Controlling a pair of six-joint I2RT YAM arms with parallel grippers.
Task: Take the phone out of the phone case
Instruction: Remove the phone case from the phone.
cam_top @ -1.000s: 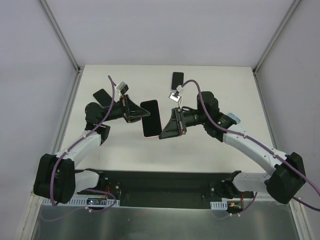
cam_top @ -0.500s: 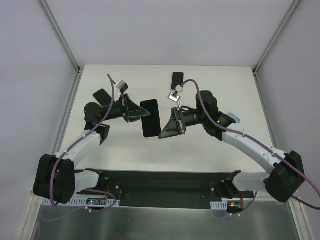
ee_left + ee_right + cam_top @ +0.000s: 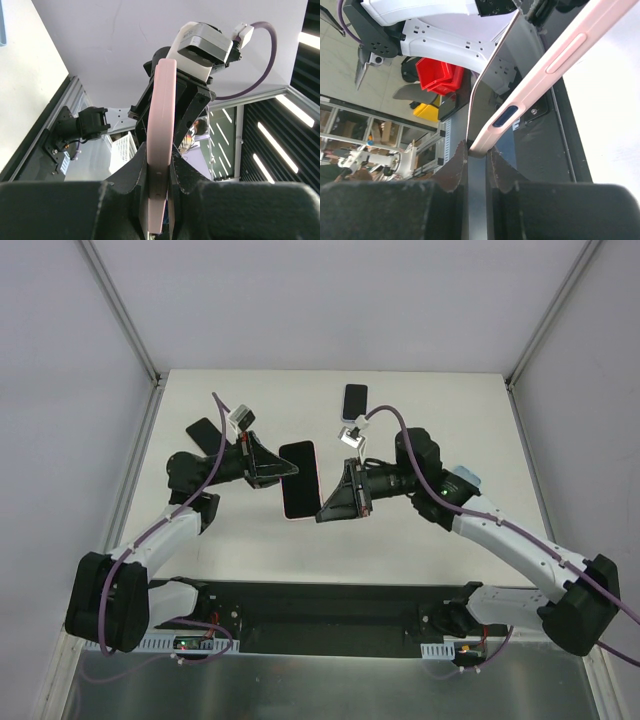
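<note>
The phone (image 3: 298, 478), dark screen up, sits in a pink phone case (image 3: 293, 517) and hangs above the table between both arms. My left gripper (image 3: 277, 472) is shut on the case's left long edge. In the left wrist view the pink edge (image 3: 163, 110) stands clamped between the black fingers of the left gripper (image 3: 160, 172). My right gripper (image 3: 323, 508) is shut on the lower right corner. In the right wrist view the right gripper (image 3: 477, 152) pinches that corner of the case (image 3: 560, 55). Whether the phone has lifted from the case there I cannot tell.
A black phone (image 3: 355, 398) lies at the back of the white table (image 3: 440, 420). Another dark phone (image 3: 205, 430) lies at the left, partly under my left arm. A pale blue object (image 3: 467, 478) sits beside the right arm.
The right gripper's jaws have closed on the case's lower right corner. The cased phone and both grippers have shifted slightly toward the near left.
</note>
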